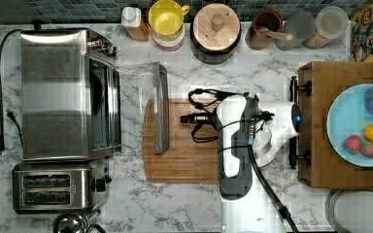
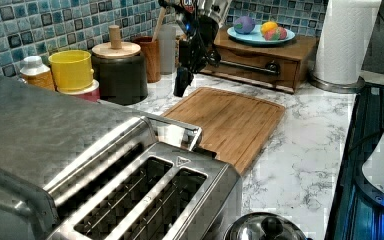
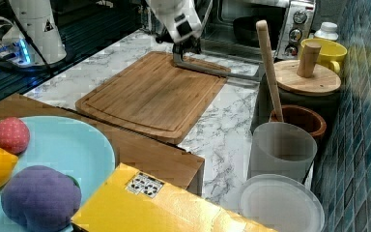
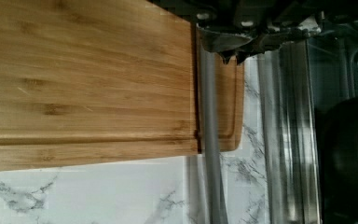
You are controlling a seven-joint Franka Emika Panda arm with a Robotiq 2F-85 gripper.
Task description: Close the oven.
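1. Landmark: the wooden cutting board (image 1: 184,150) lies on the marble counter (image 1: 252,204), near the middle of the top view.
2. The oven (image 1: 58,94) stands at the top view's left of the board. Its door (image 1: 161,108) is open, swung down flat, so that the outer edge with the bar handle (image 3: 217,71) overlaps the board's edge nearest the oven.
3. Through the open front, a dark pan (image 3: 248,30) sits inside the oven cavity. The knobs (image 3: 295,26) line the oven's front panel at the right view's right of the opening.
4. The gripper (image 3: 186,55) sits short of the handle end of the open door, over the board in from its oven-side edge. In the wrist view, the fingertips (image 4: 235,46) overlap the handle bar but are clear of it. They are nearly closed, not clamped on the bar.
5. The white arm (image 1: 235,145) reaches across the board from the top view's lower edge.
6. A two-slot toaster (image 1: 58,187) stands beside the oven, toward the top view's lower edge from the board's oven-side corner.
7. Behind the board, along the tiled wall, stand a yellow mug (image 1: 167,22), a dark canister with a wooden lid (image 1: 216,29) and a brown pot (image 1: 267,26).
8. Beyond the board, opposite the oven, a wooden box (image 1: 320,165) carries a blue plate (image 1: 345,121) of toy fruit.
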